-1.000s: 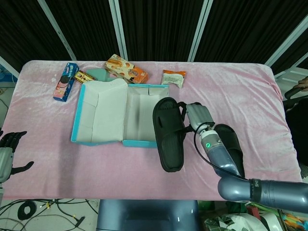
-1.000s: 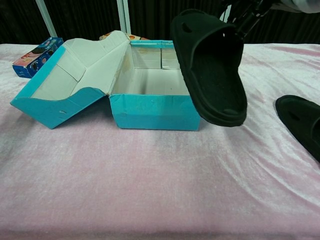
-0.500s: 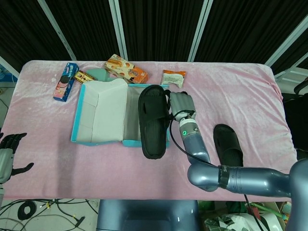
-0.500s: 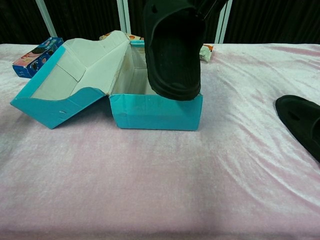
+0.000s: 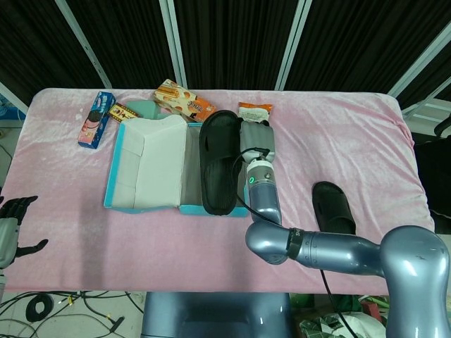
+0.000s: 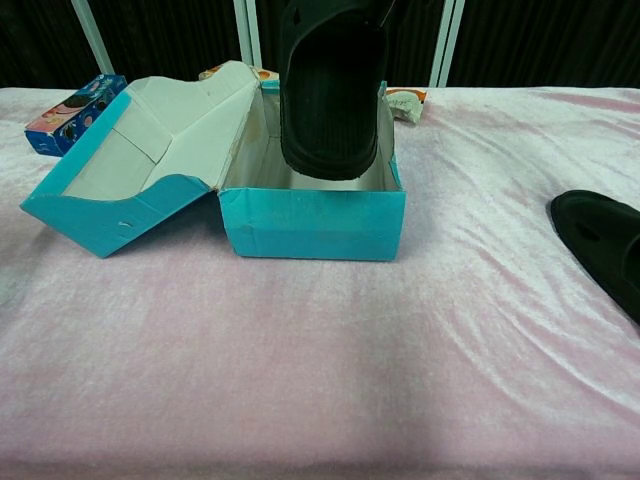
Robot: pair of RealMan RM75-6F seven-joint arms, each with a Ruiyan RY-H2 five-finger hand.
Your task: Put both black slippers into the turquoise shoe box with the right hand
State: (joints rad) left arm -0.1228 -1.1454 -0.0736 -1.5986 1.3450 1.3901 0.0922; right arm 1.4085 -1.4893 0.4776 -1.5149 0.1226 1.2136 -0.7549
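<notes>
Right hand (image 5: 254,140) grips 1 slipper (image 5: 217,163) over box (image 6: 310,222) – 2nd slipper (image 5: 333,209) on table.

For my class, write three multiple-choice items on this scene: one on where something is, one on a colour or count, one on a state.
1. Where does the second slipper lie?
A. On the pink tablecloth, right of the shoe box
B. Inside the box
C. On the box lid

2. How many black slippers are in view?
A. One
B. Two
C. Three

3. What is the state of the held slipper?
A. Flat on the box floor
B. Held above the open box by the right hand
C. Lying on the cloth

Key: 1 A, it rests on the cloth apart from the box; 2 B, one is held and one lies on the cloth; 3 B, the chest view shows it hanging over the box.
</notes>
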